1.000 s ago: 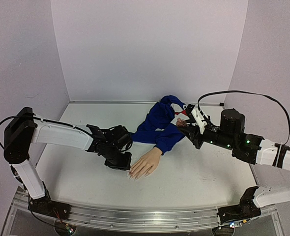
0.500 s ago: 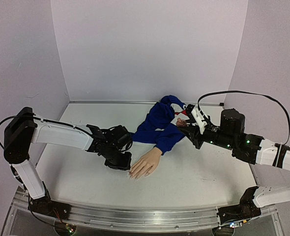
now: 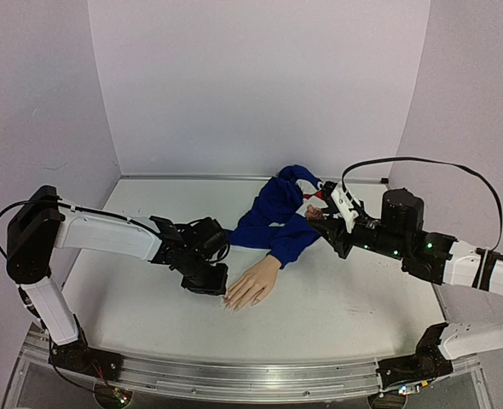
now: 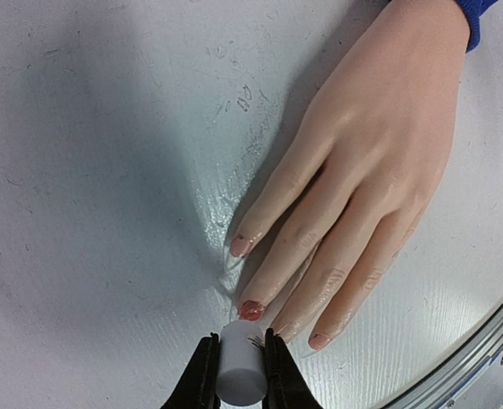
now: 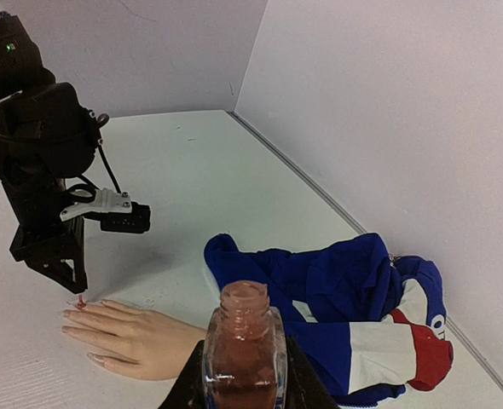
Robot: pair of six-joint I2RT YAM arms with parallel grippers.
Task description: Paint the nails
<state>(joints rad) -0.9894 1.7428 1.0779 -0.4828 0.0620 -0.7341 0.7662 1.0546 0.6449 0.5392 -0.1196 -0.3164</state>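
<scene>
The beige mannequin hand lies palm down on the white table, its wrist in a blue sleeve. Its nails point at the left gripper: one nail is coated red, and the nails beside it are pale pink. My left gripper is shut on the white brush cap, whose tip sits just short of the red nail. The brush bristles are visible at the cap's tip. My right gripper is shut on the open pinkish polish bottle, held upright above the sleeve.
A blue jacket with white and red panels is bunched behind the hand toward the back wall. The left arm stands over the fingertips. The table's metal front rail runs close below the hand.
</scene>
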